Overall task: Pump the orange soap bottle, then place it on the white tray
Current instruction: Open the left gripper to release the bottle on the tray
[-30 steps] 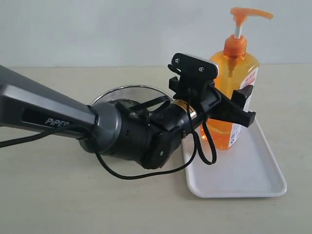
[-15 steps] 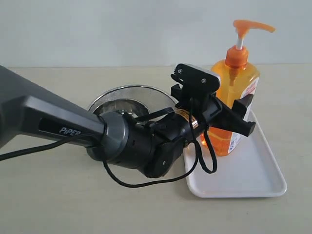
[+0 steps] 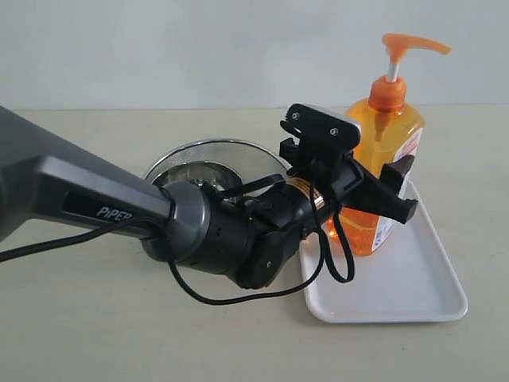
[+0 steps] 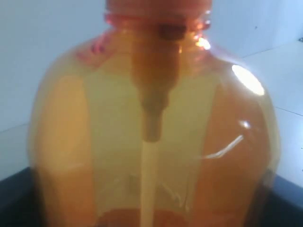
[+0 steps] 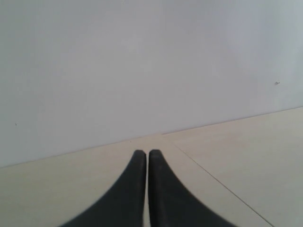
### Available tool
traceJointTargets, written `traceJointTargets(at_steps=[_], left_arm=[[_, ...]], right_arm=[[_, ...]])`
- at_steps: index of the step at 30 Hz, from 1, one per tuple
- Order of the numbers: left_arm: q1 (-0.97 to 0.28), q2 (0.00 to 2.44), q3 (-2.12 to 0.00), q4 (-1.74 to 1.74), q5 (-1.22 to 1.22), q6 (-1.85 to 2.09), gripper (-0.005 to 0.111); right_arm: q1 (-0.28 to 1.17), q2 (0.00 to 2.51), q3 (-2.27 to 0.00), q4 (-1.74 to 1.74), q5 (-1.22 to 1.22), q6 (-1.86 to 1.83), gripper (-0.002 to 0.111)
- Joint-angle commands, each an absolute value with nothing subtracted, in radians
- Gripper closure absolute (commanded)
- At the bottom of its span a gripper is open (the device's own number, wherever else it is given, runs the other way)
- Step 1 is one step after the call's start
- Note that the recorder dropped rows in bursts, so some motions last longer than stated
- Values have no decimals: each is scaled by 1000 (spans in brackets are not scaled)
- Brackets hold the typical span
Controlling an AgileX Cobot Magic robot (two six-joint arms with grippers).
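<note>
The orange soap bottle stands upright on the far end of the white tray, its orange pump head raised. My left gripper reaches in from the left and is shut on the bottle's body; one black finger crosses the label, the other is hidden behind the bottle. In the left wrist view the bottle fills the picture, with its dip tube down the middle and dark fingers at its sides. My right gripper is shut on nothing over bare table and is outside the exterior view.
A round steel mesh bowl sits just left of the tray, partly hidden behind my left arm. A black cable hangs from the wrist over the tray's near left rim. Pale wall lies behind the table.
The bottle came down slightly onto the tray and moved a little right, and the left arm's forearm went down. Over the last half second almost nothing moved.
</note>
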State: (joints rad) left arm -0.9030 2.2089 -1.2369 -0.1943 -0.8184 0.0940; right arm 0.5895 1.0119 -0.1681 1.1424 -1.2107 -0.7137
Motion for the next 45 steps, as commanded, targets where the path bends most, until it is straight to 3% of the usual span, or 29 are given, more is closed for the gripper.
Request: traceJointTargets(at_steps=[1, 12, 45], left_arm=[[-908, 2188, -1250, -195, -830, 98, 34], [-908, 2188, -1250, -195, -830, 98, 15], [-908, 2151, -1250, -161, -681, 34, 15]], right_arm=[[588, 1009, -170, 1144, -1221, -712, 108], [588, 1009, -170, 1135, -1221, -712, 108], [588, 1009, -170, 1135, -1221, -683, 108]])
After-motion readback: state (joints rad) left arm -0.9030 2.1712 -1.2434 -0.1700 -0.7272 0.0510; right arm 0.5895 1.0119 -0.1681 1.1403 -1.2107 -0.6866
